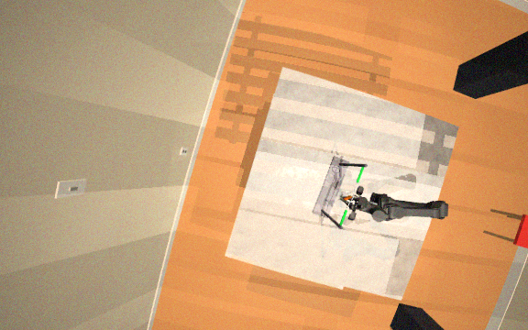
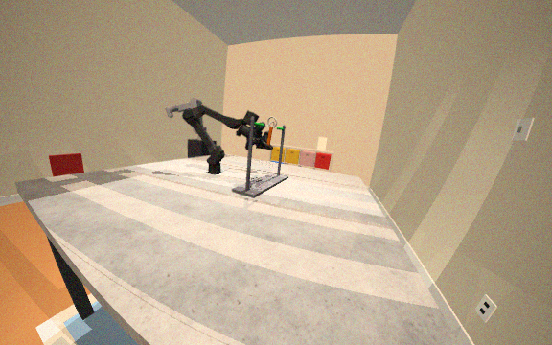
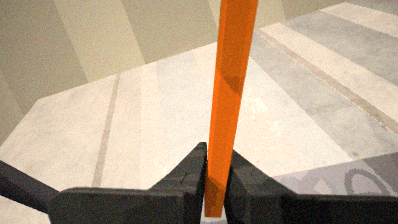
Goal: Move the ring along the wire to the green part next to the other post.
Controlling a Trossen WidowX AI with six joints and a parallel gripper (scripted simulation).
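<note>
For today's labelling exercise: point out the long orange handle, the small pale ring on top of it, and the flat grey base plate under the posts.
orange handle (image 3: pixel 227 100), wrist view, mid-shaft above the fingers.
pale ring (image 2: pixel 271 122), exterior view, its rim.
grey base plate (image 2: pixel 244 191), exterior view, near corner.

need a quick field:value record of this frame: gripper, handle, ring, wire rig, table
gripper: dark parallel-jaw gripper, shut on the orange handle
handle: long orange bar, near upright, pinched at its lower end between the two fingers
ring: thin grey ring on top of the handle, between the two posts, near wire height
wire rig: two dark posts on a grey base plate, short green wire sections by each post
grey wire contact: too small to tell
table: pale striped table top carrying the rig and the arm
</note>
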